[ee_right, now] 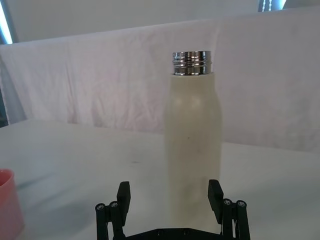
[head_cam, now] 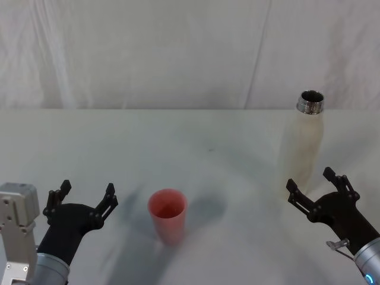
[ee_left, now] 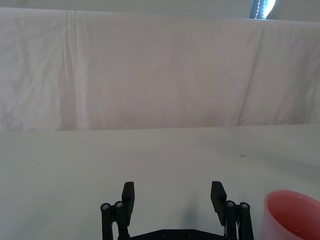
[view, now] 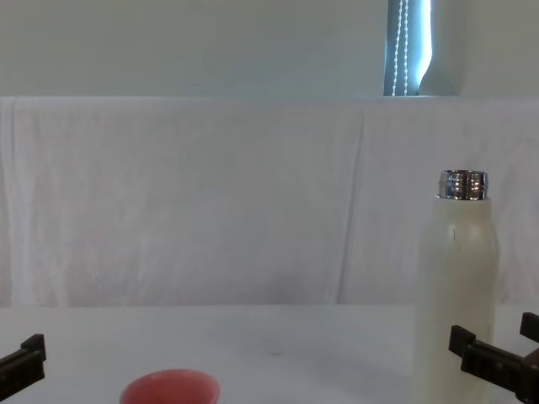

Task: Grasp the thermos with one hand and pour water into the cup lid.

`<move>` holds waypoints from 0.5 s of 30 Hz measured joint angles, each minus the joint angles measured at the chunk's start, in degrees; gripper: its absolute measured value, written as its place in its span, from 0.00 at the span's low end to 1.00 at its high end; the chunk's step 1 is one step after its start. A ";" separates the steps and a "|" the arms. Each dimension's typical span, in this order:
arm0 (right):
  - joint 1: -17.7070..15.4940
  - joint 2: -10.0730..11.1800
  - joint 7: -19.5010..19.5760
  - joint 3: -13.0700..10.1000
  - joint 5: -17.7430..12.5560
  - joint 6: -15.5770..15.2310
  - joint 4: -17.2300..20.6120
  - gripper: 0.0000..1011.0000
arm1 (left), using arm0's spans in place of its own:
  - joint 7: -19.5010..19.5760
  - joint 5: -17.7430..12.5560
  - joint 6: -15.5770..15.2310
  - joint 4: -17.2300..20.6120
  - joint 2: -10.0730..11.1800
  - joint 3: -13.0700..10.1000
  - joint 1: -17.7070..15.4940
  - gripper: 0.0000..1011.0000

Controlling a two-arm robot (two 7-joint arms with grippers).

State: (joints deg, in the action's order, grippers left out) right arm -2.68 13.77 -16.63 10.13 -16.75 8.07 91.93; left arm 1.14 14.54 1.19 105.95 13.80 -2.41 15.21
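White cloth covered the table point(head_cam: 196, 136) and hung as a creased backdrop point(view: 210, 202) behind it; no other items lay on the surface.

Right gripper point(head_cam: 316, 189): found low over the table with its jaws spread wide and nothing between them. The thermos point(head_cam: 303, 142) stood upright just beyond its fingertips, in line with the opening. In the right wrist view the bottle body point(ee_right: 193, 150) rose directly ahead of the gap, with one finger to either side of its base line. No contact between fingers and bottle could be confirmed. The chrome neck was uncapped and open at the top.

Left gripper point(head_cam: 82, 195): also held low over the table, jaws spread, empty. It appeared idle. The cup lid point(head_cam: 167, 215) stood upright just beside it on its inner side, toward the right arm, not touched by either finger. In the left wrist view the cup's pink rim point(ee_left: 294, 212) sat off to one side of the fingers rather than between them.

Relative to the right gripper, the cup lid lay well apart across the table toward the left arm, with bare cloth between.

Assessment of progress: the task stood at its opening stage. Approach and alignment on the thermos looked largely complete. Not yet done were closing on the bottle, lifting it, carrying it over to the cup lid, and tilting to pour. The inside of the cup showed no visible water, though this could not be judged with certainty.
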 joint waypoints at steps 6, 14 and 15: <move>0.07 0.78 -0.64 0.61 0.07 -0.20 0.09 0.99 | 0.00 0.00 0.00 0.00 0.00 0.00 0.00 0.99; 0.28 1.41 -0.75 1.28 0.59 -0.66 0.26 0.99 | 0.00 0.00 0.00 0.00 0.00 0.00 0.00 0.99; 0.29 1.46 -0.74 1.32 0.65 -0.70 0.26 0.99 | 0.00 0.00 0.00 0.00 0.00 0.00 0.00 0.99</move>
State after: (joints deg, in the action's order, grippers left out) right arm -2.39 15.23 -17.38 11.45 -16.09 7.37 92.19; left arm 1.14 14.54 1.19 105.95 13.81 -2.41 15.21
